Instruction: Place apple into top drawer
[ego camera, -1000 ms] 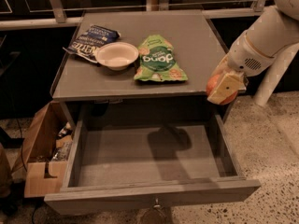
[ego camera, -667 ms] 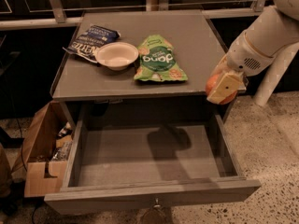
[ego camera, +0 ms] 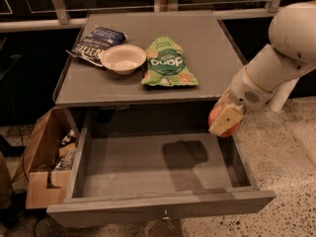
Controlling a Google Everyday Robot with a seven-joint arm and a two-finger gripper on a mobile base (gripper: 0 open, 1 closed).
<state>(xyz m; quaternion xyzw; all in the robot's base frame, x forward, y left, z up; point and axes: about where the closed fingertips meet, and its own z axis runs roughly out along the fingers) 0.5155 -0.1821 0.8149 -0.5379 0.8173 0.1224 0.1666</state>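
Drawer front: top drawer (ego camera: 148, 174) pulled fully out toward the camera; small metal pull (ego camera: 165, 214) centred on the front panel; nothing on the floor of it.
Drawer interior: flat grey bottom, low side walls; a dark shadow lies right of centre on the floor.
Cardboard box: box (ego camera: 42, 169) on the ground just beside the drawer's left wall, with clutter in it.
Pincer: pincer (ego camera: 224, 120) hangs over the drawer's right wall near the back corner, clamped on the apple (ego camera: 222, 124).
Apple: held in the air, red-orange skin showing around the pale finger pad; not touching drawer or table.
Step in hand: carry phase, by my reading; apple is at the drawer's edge, not yet over the open floor.
Next move calls for: a shift leftward and down to clear the right wall, then release low over the floor.
Room: wide open floor to the left; the tight spots are the right wall and the table's front lip just behind.
Table: table (ego camera: 197, 33) top carries a white bowl (ego camera: 123, 58), green snack bag (ego camera: 167, 63), blue bag (ego camera: 96, 43); all well apart from the pincer.
Arm: white arm (ego camera: 276, 58) enters from the right.
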